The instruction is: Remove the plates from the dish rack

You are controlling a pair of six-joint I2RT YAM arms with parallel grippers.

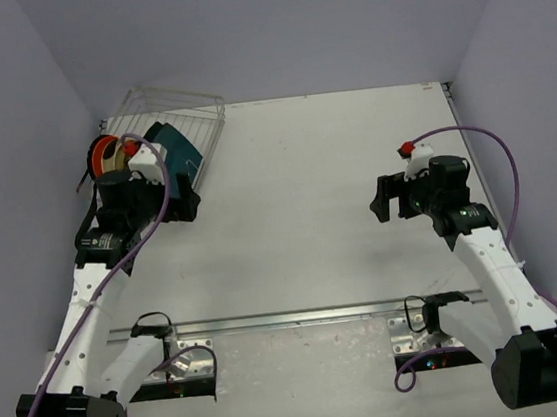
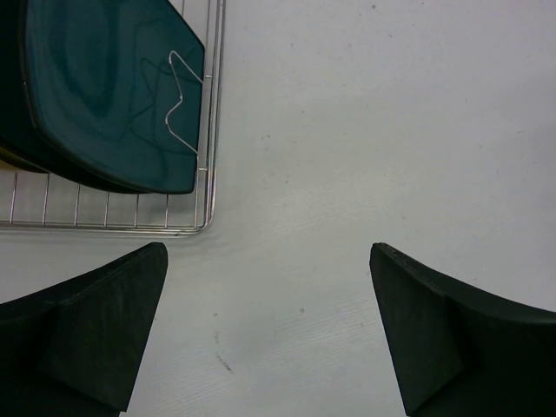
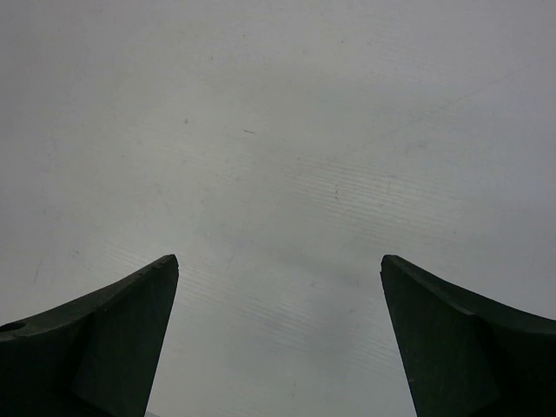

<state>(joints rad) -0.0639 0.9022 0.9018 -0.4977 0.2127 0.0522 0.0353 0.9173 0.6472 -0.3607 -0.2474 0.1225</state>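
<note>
The dish rack [image 1: 208, 106] stands at the far left of the table. It holds a dark teal plate [image 1: 179, 149], an orange-red plate [image 1: 101, 148] and a cream plate [image 1: 113, 161]; the rest are hidden behind my left arm. My left gripper [image 1: 183, 203] is open and empty, over the table just off the rack's near corner. In the left wrist view [image 2: 268, 256] the teal plate [image 2: 104, 87] leans in the rack [image 2: 104, 227] at upper left. My right gripper [image 1: 382, 200] is open and empty over bare table at the right, as the right wrist view [image 3: 278, 265] also shows.
Purple walls close in the table on the left, back and right. A metal rail [image 1: 301, 317] runs across the near edge by the arm bases. A purple cable [image 1: 493, 144] loops from the right arm.
</note>
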